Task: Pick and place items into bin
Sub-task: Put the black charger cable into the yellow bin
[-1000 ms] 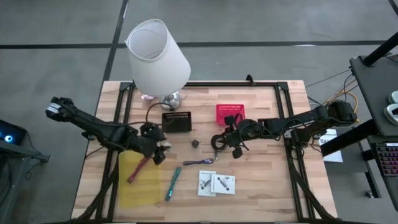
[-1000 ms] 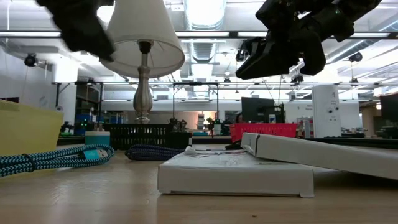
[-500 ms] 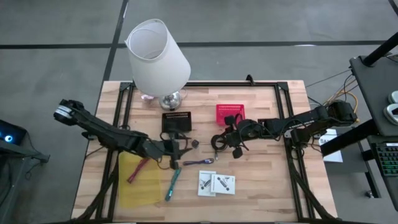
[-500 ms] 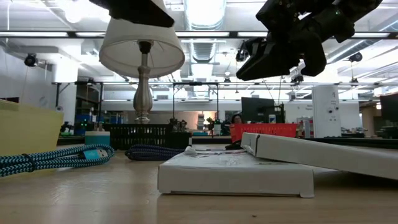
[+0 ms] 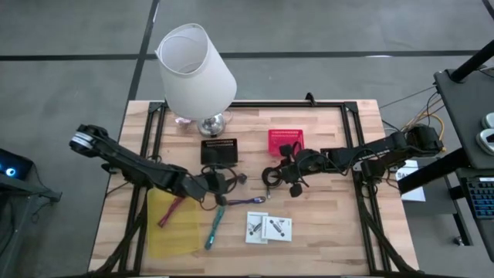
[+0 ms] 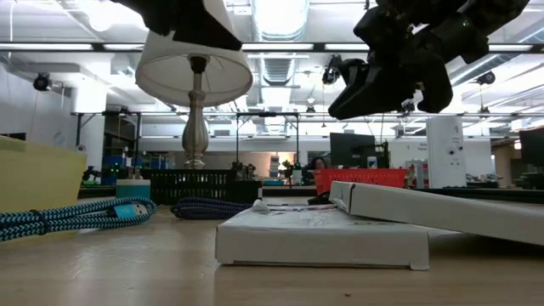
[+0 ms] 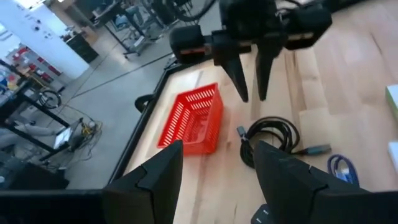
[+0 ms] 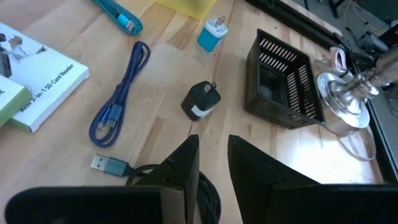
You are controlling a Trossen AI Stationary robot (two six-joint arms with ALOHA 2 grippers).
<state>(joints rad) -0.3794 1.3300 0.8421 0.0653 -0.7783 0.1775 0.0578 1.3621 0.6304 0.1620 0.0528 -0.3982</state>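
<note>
White packets [image 8: 34, 46], flat card boxes printed "SD Card Reader", lie at table centre-front, near braided blue cable [image 8: 118, 93]. Red mesh basket [image 7: 194, 118] and black mesh bin [image 8: 280, 78] sit toward the rear. Left gripper [image 5: 220, 184] reaches high toward centre, fingers apart, empty; right gripper [image 7: 249, 78] slightly parted above black coiled cable [image 7: 270, 140].

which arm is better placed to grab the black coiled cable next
Right. The right hand hangs directly above the black coiled cable, fingers slightly parted and angled. The left hand is farther off, beside the small black plug.
</note>
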